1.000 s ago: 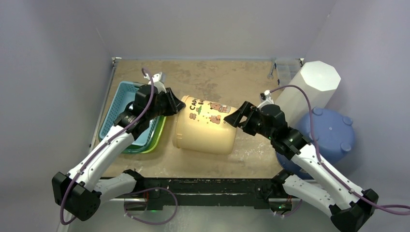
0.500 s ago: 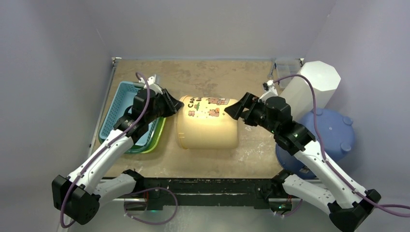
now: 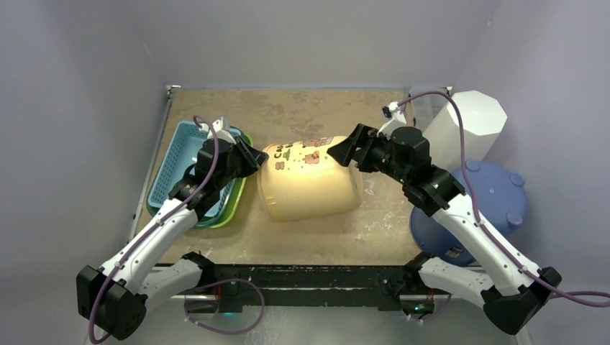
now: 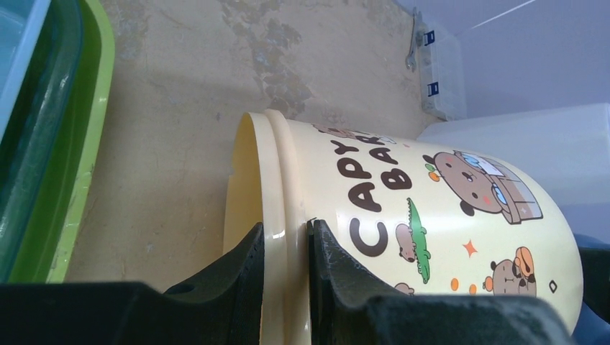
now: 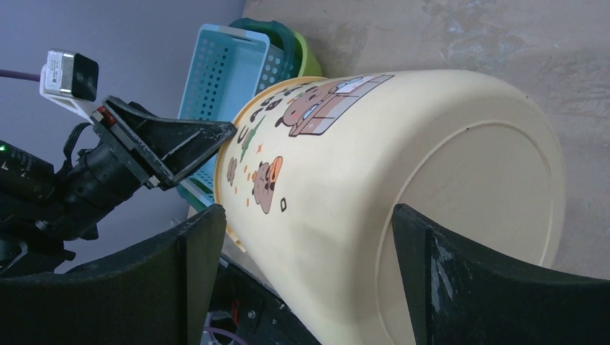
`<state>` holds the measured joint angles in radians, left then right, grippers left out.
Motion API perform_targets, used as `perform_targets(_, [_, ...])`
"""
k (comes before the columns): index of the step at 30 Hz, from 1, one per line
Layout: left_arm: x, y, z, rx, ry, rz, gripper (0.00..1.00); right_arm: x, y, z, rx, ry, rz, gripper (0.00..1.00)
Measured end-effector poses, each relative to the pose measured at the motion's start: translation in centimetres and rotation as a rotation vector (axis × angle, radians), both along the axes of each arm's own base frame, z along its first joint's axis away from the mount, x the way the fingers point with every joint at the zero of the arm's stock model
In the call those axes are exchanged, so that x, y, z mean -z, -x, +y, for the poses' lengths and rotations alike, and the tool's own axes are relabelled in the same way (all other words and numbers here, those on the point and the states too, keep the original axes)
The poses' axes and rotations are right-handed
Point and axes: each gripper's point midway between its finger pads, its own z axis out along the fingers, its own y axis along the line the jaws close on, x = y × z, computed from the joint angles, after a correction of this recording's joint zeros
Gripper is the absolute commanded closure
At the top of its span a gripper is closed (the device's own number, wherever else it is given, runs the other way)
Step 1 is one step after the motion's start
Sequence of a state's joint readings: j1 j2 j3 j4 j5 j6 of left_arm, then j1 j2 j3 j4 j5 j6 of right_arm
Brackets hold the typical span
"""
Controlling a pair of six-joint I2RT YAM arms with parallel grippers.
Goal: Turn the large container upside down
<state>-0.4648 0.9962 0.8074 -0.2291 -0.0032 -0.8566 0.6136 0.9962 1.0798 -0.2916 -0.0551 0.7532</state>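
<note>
The large container is a cream-yellow bucket printed with cartoon animals and dark letters. It lies tipped on its side over the middle of the table, mouth to the left and flat bottom to the right. My left gripper is shut on its rim: in the left wrist view the gripper has one finger inside the mouth and one on the outer wall of the container. My right gripper is open wide. In the right wrist view the gripper straddles the bottom edge of the container.
A light blue perforated basket sits nested in green basins at the left, right beside the left arm. A tall white octagonal bin and an upturned blue tub stand at the right. A clear plastic box sits in the back right corner.
The container has rolled, its prints turning toward the far side, and its bottom has swung back and up. The right gripper rose toward the back with it. The left gripper shifted slightly left, still clamped.
</note>
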Motion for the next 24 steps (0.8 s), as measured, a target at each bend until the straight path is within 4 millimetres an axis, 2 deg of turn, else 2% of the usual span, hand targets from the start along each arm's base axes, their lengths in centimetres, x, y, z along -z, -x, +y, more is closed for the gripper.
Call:
perform_targets(10, [1.2,-0.4,1.2,-0.077,-0.014,0.014,0.93,-1.5,-0.7,1.6,-0.08,0.001,-0.045,0.14])
perform_targets(12, [1.7,-0.3,1.4,-0.088,-0.026,0.027,0.93,-2.0,-0.5,2.2,-0.107,-0.001,-0.06,0.14])
perform_targets(15, [3.7,0.4,2.0,-0.094,-0.068,0.084,0.93,-3.0,0.1,3.7,-0.167,0.0,-0.083,0.14])
perform_targets(18, [4.2,1.7,0.1,0.0,-0.044,0.116,0.93,-4.1,1.8,6.6,-0.287,-0.04,-0.1,0.14])
perform_targets(20, [3.9,2.2,-1.0,0.049,-0.02,0.115,0.93,-3.6,3.0,8.1,-0.358,-0.042,-0.084,0.14])
perform_targets(24, [3.6,2.2,-1.4,0.059,0.001,0.111,0.93,-2.4,3.6,9.2,-0.401,-0.026,-0.053,0.14])
